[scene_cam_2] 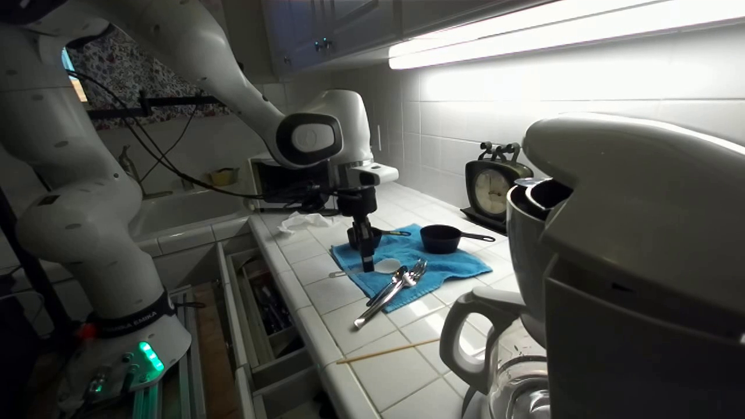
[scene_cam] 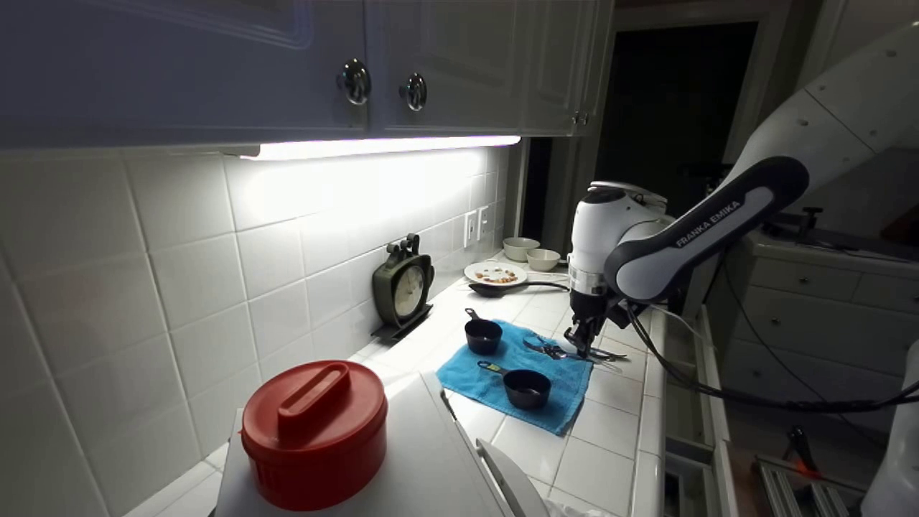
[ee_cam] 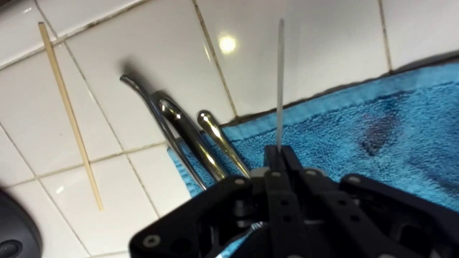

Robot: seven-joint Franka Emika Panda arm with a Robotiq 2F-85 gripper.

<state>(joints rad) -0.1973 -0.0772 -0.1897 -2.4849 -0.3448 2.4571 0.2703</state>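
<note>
My gripper (scene_cam: 583, 350) is shut on a thin pale spoon, low over the edge of a blue towel (scene_cam: 459, 375). In an exterior view the gripper (scene_cam_2: 368, 269) grips the handle, and the spoon's bowl (scene_cam_2: 389, 266) shows to its right. In the wrist view the gripper (ee_cam: 279, 148) holds the spoon handle (ee_cam: 280, 82) edge-on; the bowl is hidden. Metal cutlery (scene_cam_2: 387, 294), including a fork (scene_cam_2: 418, 270), lies beside it partly on the towel; several handles (ee_cam: 193, 138) show left of the jaws. Two dark cups with handles (scene_cam: 483, 339) (scene_cam: 528, 391) sit on the towel.
A chopstick (scene_cam_2: 387, 351) lies near the counter's front edge. An open drawer (scene_cam_2: 234, 326) runs along that edge. A scale (scene_cam: 403, 291) stands by the wall. A plate (scene_cam: 495, 267), bowls (scene_cam: 520, 249), a red tub (scene_cam: 316, 459) and a white appliance (scene_cam_2: 640, 221) also stand around.
</note>
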